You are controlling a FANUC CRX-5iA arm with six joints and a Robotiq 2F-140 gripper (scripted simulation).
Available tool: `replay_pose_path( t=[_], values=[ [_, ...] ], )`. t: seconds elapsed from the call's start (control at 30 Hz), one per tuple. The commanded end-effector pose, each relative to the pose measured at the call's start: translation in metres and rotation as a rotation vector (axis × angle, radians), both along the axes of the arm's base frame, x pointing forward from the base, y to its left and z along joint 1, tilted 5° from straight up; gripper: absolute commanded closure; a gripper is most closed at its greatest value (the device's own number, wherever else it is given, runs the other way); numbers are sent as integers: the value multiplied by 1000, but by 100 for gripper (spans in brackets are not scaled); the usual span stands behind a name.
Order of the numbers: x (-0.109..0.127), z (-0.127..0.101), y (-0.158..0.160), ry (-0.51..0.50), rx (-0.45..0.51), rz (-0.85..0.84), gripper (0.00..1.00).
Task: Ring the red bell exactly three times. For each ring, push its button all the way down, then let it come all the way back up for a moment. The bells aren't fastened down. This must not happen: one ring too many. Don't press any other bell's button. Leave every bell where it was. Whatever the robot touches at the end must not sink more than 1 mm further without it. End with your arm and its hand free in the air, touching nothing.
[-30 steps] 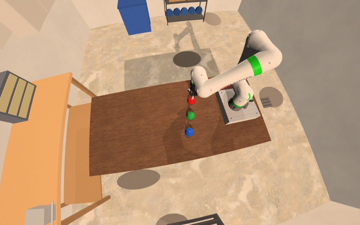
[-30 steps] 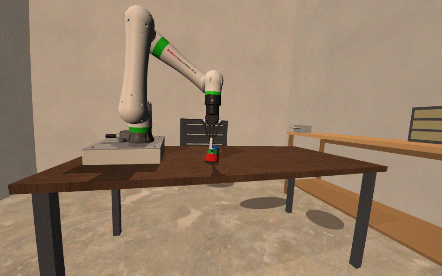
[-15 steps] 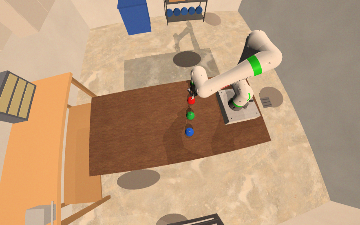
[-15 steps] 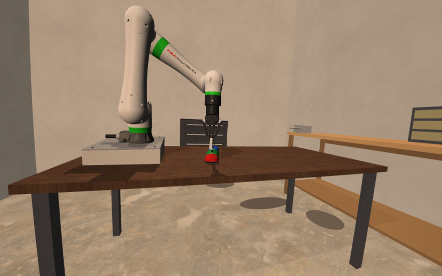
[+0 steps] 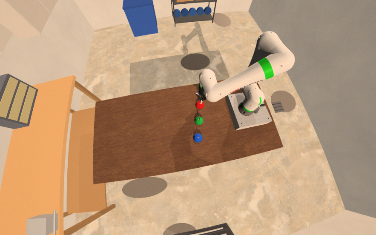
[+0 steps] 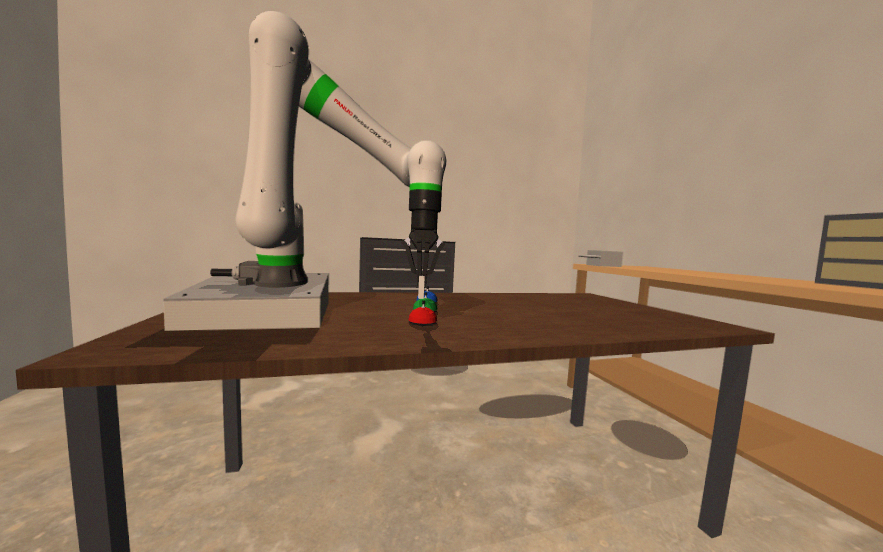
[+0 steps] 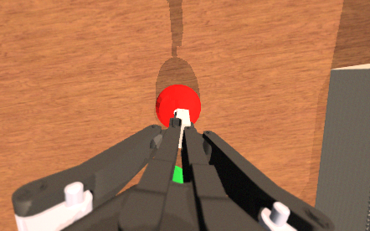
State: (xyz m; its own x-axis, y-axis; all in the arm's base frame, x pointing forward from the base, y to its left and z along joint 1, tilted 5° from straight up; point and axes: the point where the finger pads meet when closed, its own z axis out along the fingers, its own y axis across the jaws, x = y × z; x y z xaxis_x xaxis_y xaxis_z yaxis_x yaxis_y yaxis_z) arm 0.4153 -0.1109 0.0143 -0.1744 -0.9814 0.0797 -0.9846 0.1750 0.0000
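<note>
The tool [image 7: 181, 121], fingers pinched together and holding nothing, points straight down over the red bell [image 7: 177, 105], nearest the counter [image 5: 142, 151]'s far edge, its button directly beneath.

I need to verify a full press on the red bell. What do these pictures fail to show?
- Red bell button: wrist view, covered by the shut end effector.
- Button depth: exterior view, too small.
- Green bell: wrist view, mostly behind the fingers.
</note>
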Motion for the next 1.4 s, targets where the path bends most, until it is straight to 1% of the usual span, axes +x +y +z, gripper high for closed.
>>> replay_pose_path(
  t=[0.0,0.67,1.0,1.37],
  values=[
    [0,0,0,0,0,0,100],
    [0,0,0,0,0,0,100],
    [0,-9,-1,0,0,0,100],
    [0,-10,-1,0,0,0,100]
  ],
)
